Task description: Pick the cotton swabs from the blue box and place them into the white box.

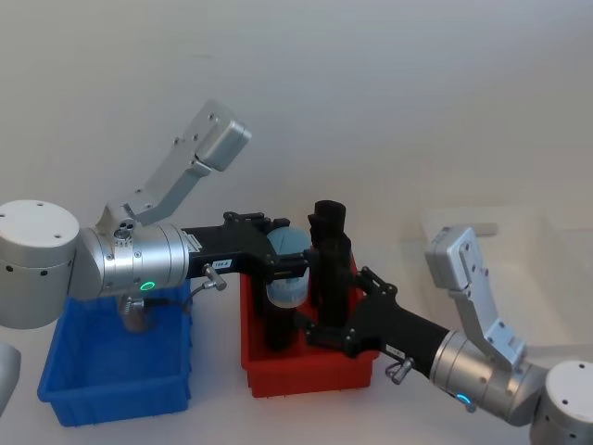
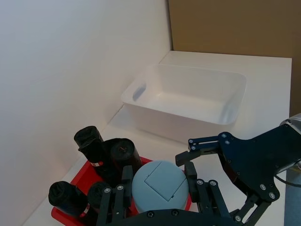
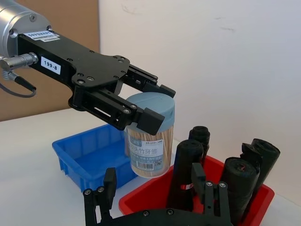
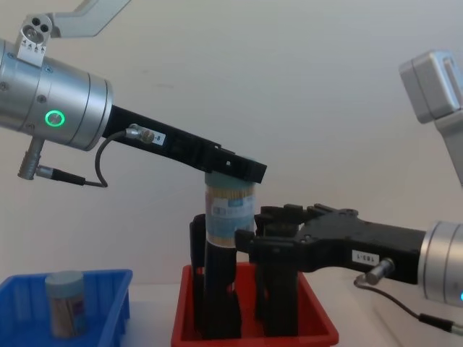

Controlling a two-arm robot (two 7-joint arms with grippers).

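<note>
OK, the left gripper is clamped on a small clear cylindrical cotton swab jar with a pale grey lid, tan sticks inside and a bluish-white label band. Its fingers pinch high up at the lid, one on each side. The jar hangs upright in the air above the shallow red plastic tray, clear of the tray floor. The left arm reaches across from the robot's left, over the small bright blue open-top plastic box.

The right gripper comes in from the robot's right, level with the jar's lower half. Its jaws are spread apart and hold nothing. Its fingertips sit just beside the jar; I can't tell whether they touch it. In the right wrist view the jar's base hangs above the gap between the spread fingers.

The red tray holds several tall black upright cylinders, packed close together. In the head view the held jar is just left of the tallest one, near its top.

A second jar of the same kind stands upright inside the blue box. The blue box sits close beside the red tray on the robot's left, both on the white table.

The plain matte white rectangular box, with rounded edges and an open top, sits on the table to the robot's right of the red tray, apart from it.
</note>
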